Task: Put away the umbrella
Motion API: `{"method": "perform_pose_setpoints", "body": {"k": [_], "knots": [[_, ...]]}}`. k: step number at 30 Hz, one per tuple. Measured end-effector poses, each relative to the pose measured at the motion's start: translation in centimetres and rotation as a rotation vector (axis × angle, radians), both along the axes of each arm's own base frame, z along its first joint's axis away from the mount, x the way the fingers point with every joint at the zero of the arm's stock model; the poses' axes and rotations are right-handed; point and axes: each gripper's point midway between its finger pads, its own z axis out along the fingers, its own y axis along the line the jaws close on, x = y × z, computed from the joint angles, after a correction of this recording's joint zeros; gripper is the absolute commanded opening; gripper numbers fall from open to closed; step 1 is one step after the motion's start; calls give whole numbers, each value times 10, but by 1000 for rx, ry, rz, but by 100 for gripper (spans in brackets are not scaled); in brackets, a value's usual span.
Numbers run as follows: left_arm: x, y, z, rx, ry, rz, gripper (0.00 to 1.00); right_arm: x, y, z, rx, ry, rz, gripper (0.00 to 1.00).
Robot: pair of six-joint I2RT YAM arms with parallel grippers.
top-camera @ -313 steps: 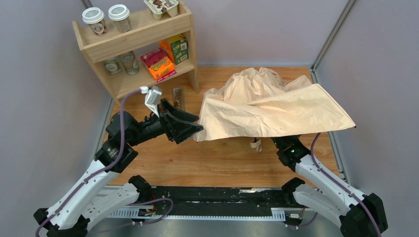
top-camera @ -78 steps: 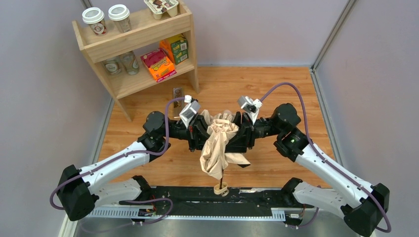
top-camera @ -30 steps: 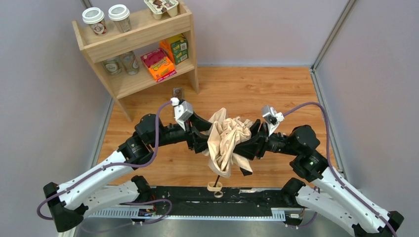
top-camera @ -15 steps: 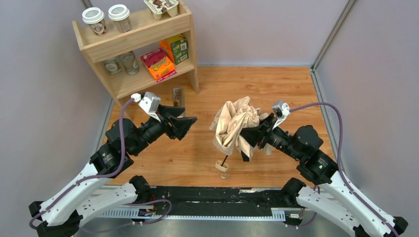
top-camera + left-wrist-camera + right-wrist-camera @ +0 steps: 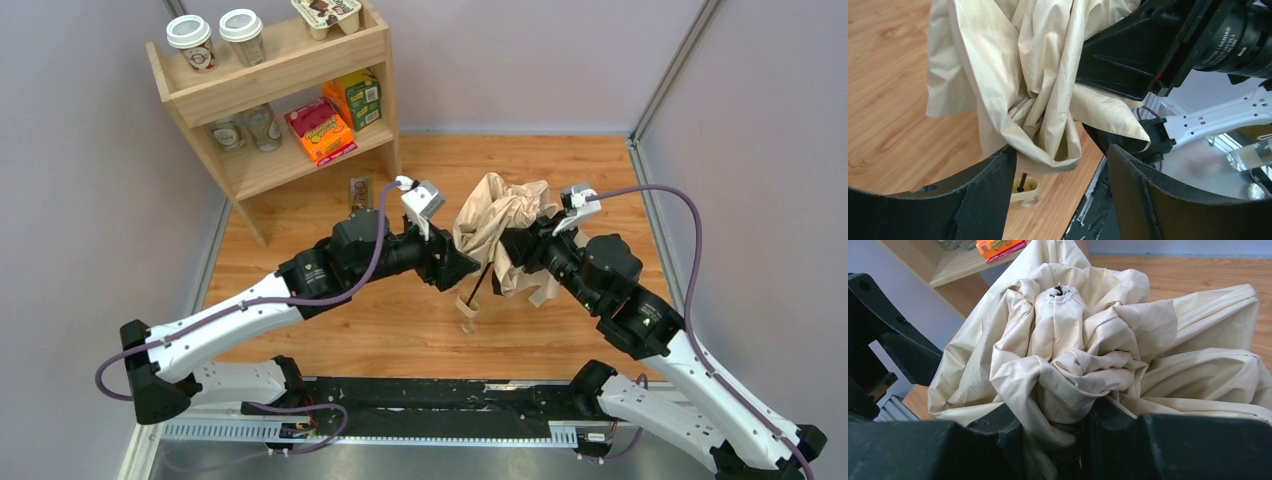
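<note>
Umbrella [image 5: 500,222] held up mid-table, right of shelf [image 5: 262,165]. Canopy bunched, wooden handle [image 5: 467,320] hanging on near side.

Right gripper [image 5: 1058,425] clenched on canopy folds.

Left gripper [image 5: 1060,152] released, jaws astride lowest fold.

We'd close left low on bundle, gather loose flaps, keep shaft [image 5: 479,285] unbent.

Writing: we read only "DAM…" on right wrist motor [image 5: 1230,35]. Shelf boxes [image 5: 322,130] unreadable.

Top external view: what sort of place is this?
Probably a staged robot test cell: plain grey partition walls close around a wood-look table, and a small wooden shelf holds paper cups and snack boxes.
</note>
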Motion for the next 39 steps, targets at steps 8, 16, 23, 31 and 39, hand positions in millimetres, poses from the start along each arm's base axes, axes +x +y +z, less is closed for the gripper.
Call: {"method": "perform_pose_setpoints", "body": {"k": [8,16,23,31,39], "knots": [[16,-4,-11,86,-13,71,26,-2,-2,1,-8,9,-1,0],[26,10,-4,171,-86,85,0,-22,-6,6,-22,-23,77,0],[10,32,-3,213,-183,-5,6,-54,6,4,-94,-72,278,0],[10,55,-6,223,-200,50,9,-68,18,22,-98,-85,394,0],[11,51,-7,191,-155,63,74,-59,43,14,-55,-30,443,0]]}}
